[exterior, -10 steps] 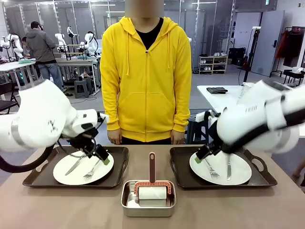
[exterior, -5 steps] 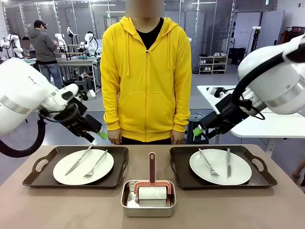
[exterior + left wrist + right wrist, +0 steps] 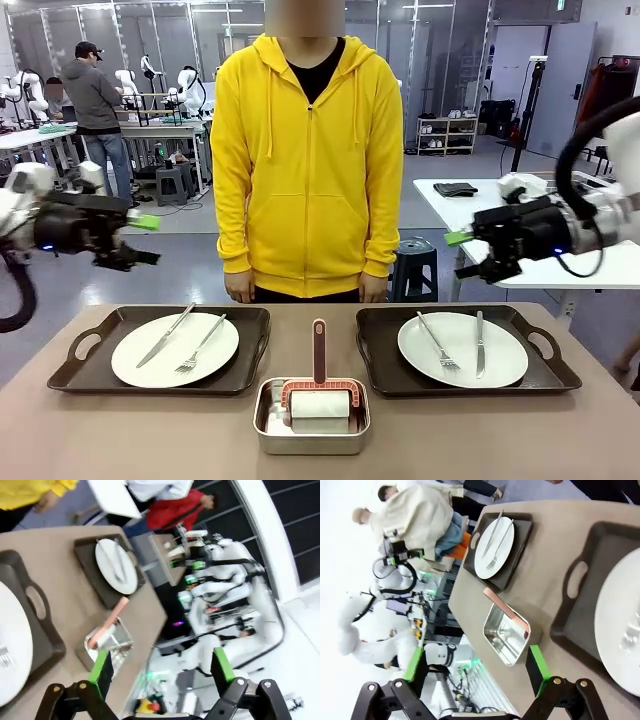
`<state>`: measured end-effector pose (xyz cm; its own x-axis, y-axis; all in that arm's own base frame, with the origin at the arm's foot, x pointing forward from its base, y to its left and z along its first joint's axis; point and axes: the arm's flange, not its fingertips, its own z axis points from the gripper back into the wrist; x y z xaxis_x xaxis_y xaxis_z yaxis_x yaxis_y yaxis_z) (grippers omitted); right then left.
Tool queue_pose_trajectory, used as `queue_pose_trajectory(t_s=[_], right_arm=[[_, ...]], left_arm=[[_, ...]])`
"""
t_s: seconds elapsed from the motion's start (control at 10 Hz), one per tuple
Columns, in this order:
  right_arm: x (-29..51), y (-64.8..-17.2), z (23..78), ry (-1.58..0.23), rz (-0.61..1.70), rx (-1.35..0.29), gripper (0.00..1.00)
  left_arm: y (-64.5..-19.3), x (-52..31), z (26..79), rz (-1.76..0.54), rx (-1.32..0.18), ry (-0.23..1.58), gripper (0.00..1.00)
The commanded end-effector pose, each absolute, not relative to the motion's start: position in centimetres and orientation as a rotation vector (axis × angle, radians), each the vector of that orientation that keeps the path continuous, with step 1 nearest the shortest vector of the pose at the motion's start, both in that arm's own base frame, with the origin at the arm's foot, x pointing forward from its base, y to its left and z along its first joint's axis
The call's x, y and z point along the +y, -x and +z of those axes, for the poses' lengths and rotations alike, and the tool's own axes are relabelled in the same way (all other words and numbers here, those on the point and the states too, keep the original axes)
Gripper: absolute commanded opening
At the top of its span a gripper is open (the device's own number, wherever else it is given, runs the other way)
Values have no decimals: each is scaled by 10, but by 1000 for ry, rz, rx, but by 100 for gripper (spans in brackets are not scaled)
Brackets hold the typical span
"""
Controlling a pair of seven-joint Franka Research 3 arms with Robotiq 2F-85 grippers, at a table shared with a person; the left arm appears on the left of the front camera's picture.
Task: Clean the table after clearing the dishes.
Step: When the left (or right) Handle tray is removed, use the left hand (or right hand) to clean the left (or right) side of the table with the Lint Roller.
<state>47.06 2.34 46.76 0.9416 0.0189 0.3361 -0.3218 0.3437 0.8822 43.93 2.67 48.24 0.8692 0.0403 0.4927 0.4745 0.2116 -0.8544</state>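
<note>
Steel pan: a small steel pan (image 3: 311, 415) is being carried by the counter (image 3: 130, 440) at the middle of its near edge; a white roller (image 3: 319, 400) with a reddish handle is being cradled inside it, the handle pointing to the far side.
Left dishes: just beyond the pan and to its left, the left plate (image 3: 145, 368) is being borne by the left tray (image 3: 250, 340); the left fork (image 3: 200, 345) and left knife (image 3: 166, 335) are being carried on the plate.
Right dishes: just beyond the pan and to its right, the right plate (image 3: 458, 362) is being borne by the right tray (image 3: 378, 350), with the right fork (image 3: 432, 342) and right knife (image 3: 479, 345) being carried side by side on it.
Left claw: the left claw (image 3: 145, 240) is being held in the air, high above and well left of the pan, past the left tray; its fingers are being held wide apart with nothing between them.
Right claw: the right claw (image 3: 462, 255) is being held in the air, high above and well right of the pan, over the right tray's far edge; its fingers are likewise being held wide apart and empty.
Person: a person (image 3: 305, 170) in a yellow hoodie is being seen straight beyond the pan, at the counter's far edge, both hands hanging down.
</note>
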Motion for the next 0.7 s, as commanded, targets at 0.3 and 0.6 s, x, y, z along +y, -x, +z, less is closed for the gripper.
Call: queue_pose_trajectory(t_s=[0.3,0.6], right_arm=[[-144,-428,449,-1218,-30,-269,100],[-262,-368,429,-1285,-202,-373,100]], left_arm=[[-388,166,445,-174,-408,1329,100],[-327,251,443,-27,-409,1228,100]])
